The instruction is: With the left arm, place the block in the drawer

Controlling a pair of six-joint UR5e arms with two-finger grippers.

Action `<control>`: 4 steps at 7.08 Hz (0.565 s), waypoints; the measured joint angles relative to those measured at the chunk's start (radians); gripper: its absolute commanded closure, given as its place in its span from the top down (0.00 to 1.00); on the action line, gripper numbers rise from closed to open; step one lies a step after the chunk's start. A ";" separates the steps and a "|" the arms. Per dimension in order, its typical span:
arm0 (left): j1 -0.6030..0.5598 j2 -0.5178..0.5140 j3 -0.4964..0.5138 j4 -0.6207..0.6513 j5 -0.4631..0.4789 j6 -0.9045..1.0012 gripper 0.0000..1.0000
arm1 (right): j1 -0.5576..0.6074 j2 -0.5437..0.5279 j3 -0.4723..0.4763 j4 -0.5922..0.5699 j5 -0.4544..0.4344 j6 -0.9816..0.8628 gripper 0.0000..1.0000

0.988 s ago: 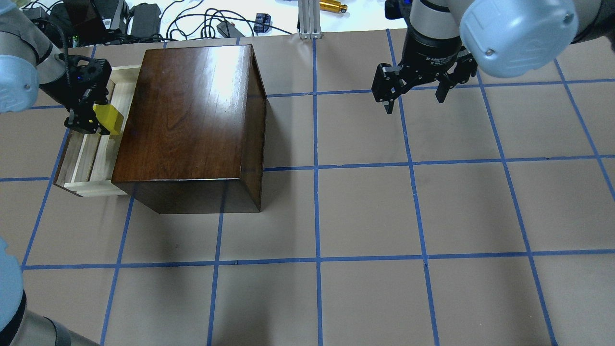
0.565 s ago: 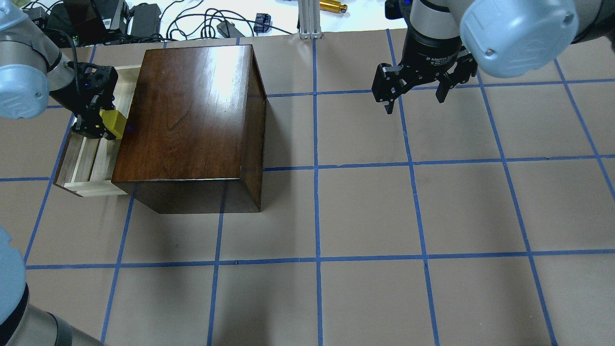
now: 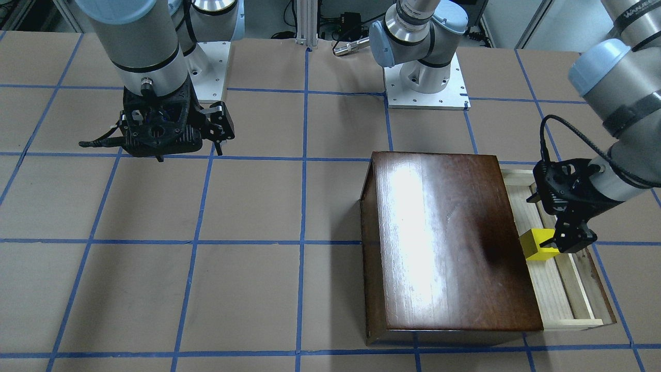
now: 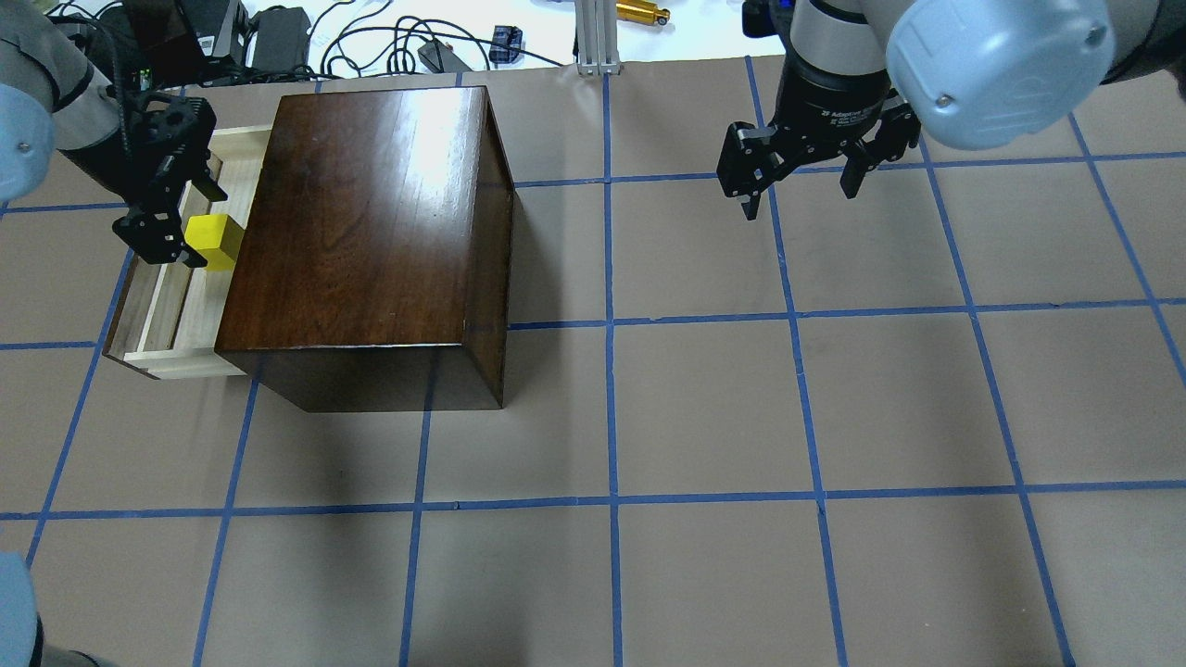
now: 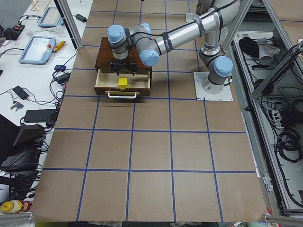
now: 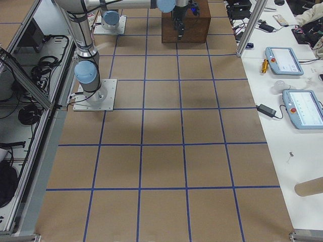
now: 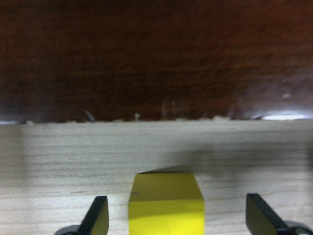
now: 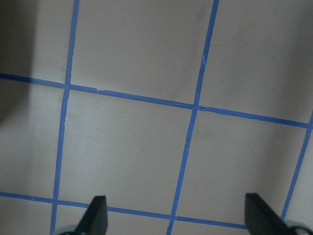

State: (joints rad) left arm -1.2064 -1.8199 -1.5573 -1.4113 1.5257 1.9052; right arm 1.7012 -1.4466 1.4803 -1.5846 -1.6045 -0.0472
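Block (image 4: 213, 243) out of the left gripper's (image 4: 182, 218) pinch, now loose on drawer (image 4: 157, 310) floor between spread fingers (image 4: 157, 243).

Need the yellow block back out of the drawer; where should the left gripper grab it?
Pinch the block by its two flat side faces, from above: it sits flat on the drawer floor, the open left gripper straddling those faces.

bright, even light from above. a broad white glare streaks the glossy top of the box (image 4: 371, 213), which throws a soft shadow on the table (image 4: 741, 417). the left wrist view is dim and blurry; the block (image 7: 166, 203) shades the drawer (image 7: 73, 152) floor behind it. the right wrist view darkens at its upper left corner.
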 measured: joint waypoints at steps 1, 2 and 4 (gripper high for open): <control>-0.002 0.053 0.008 -0.079 0.003 -0.070 1.00 | 0.000 0.000 0.000 0.000 0.000 0.000 1.00; -0.005 0.109 0.009 -0.143 0.007 -0.148 1.00 | 0.000 0.000 0.000 0.000 0.001 0.000 1.00; -0.009 0.218 0.005 -0.240 0.019 -0.357 1.00 | 0.000 0.000 0.000 0.000 0.001 0.000 1.00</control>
State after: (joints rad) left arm -1.2155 -1.6020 -1.5519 -1.6513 1.5450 1.5479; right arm 1.7012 -1.4466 1.4803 -1.5846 -1.6034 -0.0472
